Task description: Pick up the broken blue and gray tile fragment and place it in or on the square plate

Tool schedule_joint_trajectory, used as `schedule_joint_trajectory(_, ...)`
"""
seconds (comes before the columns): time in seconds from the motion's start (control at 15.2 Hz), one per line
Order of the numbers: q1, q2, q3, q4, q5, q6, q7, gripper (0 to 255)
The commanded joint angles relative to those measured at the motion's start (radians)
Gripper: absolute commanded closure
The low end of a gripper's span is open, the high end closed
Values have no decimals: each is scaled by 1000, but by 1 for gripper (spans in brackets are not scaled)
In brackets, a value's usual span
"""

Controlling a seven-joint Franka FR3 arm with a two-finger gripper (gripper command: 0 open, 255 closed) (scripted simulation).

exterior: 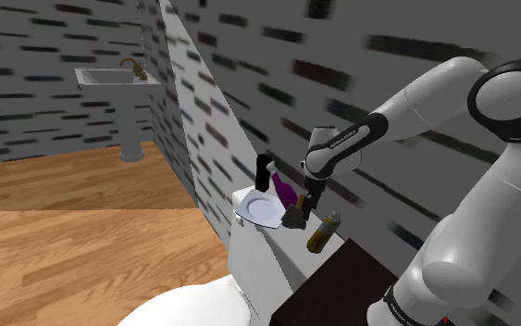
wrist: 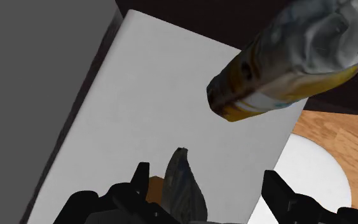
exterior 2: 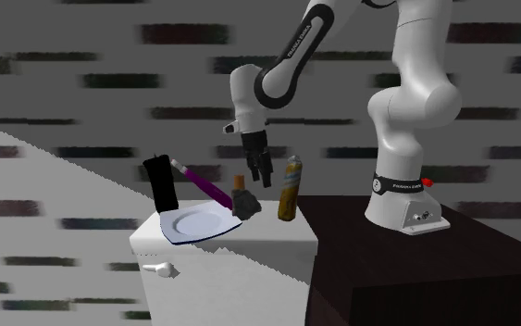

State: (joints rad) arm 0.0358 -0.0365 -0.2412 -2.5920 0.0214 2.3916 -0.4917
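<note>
Gripper open wide just above the fragment, gripping nothing.
I see its two black fingers standing apart on either side of the pointed, mottled grey-blue fragment, which sits on the smooth white lid at the corner of the glossy square plate. A round yellow-labelled can stands near; a black block and a purple stick are at the plate.

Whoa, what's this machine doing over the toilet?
A white robot arm holds its black claw open just above a dark tile fragment, without gripping it. The fragment stands on the white toilet tank, right by the edge of a square white plate. A yellowish spray can stands on its other side.
</note>
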Motion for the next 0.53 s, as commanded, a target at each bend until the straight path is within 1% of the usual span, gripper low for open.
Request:
schedule_joint_trajectory(0.0,0,96,-3,28,31,65,-51,0)
schedule_joint_trajectory(0.07,-1,99,-2,29,32,67,-52,0)
schedule_joint_trajectory(0.46,-3,176,9,12,72,157,-81,0)
